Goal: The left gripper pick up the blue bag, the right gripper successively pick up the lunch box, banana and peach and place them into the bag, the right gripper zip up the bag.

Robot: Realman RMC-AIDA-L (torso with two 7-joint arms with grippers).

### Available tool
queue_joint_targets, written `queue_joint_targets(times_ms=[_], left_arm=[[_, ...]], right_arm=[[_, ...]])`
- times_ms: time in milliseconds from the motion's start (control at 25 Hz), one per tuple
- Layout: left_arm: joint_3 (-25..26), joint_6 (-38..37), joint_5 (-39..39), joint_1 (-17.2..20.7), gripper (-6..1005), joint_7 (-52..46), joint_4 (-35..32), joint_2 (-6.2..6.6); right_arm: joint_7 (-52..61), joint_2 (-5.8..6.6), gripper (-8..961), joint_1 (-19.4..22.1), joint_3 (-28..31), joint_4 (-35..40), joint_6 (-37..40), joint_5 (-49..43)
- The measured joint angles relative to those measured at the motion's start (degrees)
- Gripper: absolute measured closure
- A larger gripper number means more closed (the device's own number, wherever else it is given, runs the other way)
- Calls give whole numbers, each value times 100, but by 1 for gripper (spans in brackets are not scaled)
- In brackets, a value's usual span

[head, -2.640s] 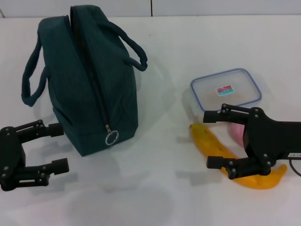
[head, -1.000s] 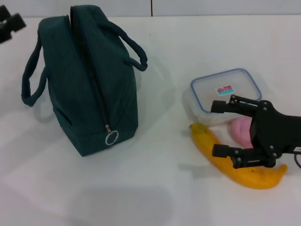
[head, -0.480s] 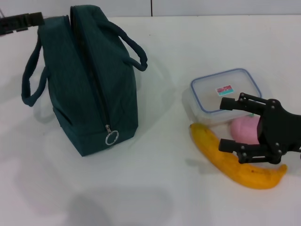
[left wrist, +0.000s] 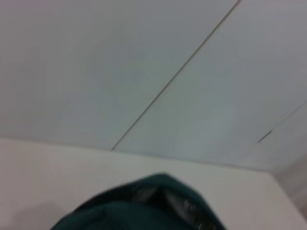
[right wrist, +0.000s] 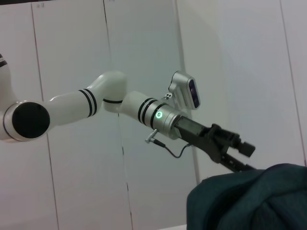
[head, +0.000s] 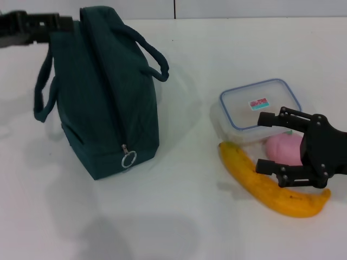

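Observation:
The blue bag point(head: 103, 92) stands upright at the left of the table, its zipper ring point(head: 129, 158) hanging at the near end. My left gripper point(head: 58, 23) reaches in from the far left at the top of the bag's left handle point(head: 40, 92), touching it. The right wrist view shows the left gripper point(right wrist: 247, 158) with fingers apart at the bag's top point(right wrist: 249, 201). My right gripper point(head: 264, 143) is open and empty over the peach point(head: 284, 147) and banana point(head: 249, 179), just in front of the lunch box point(head: 255, 105). The left wrist view shows mostly the wall and table, with the bag's top point(left wrist: 144, 211) at the bottom edge.
The white table point(head: 179, 216) has bare room in front of the bag and between the bag and the food. A white panelled wall point(right wrist: 72, 182) stands behind the table. The bag's right handle point(head: 154, 57) sticks out toward the lunch box.
My left gripper has moved right onto the top of the bag's left handle, and the handle has swung in toward the bag. My right gripper has edged slightly right.

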State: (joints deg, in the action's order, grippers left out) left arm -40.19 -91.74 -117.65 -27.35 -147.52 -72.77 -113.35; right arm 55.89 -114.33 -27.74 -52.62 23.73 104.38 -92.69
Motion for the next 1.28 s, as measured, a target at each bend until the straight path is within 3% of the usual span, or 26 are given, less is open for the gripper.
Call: queue_joint_targets(times_ms=[200, 520, 800, 1080, 1240, 1280], left_arm=[[-85, -2, -598, 30, 112, -199, -300, -113], [-43, -36, -373, 160, 118, -163, -327, -124], [-282, -143, -658, 180, 123, -140, -300, -180], [-275, -33, -922, 176, 129, -94, -331, -340], [-293, -18, -933, 162, 132, -84, -290, -323], [-305, -20, -934, 152, 174, -87, -266, -320]], right_arm=[[0, 14, 68, 23, 8, -5, 0, 2], [0, 12, 68, 24, 6, -5, 1, -5], [1, 18, 68, 1, 6, -1, 3, -3], [0, 16, 68, -3, 6, 0, 4, -3], [0, 16, 68, 4, 6, 0, 4, -3], [0, 16, 68, 6, 6, 0, 4, -3]])
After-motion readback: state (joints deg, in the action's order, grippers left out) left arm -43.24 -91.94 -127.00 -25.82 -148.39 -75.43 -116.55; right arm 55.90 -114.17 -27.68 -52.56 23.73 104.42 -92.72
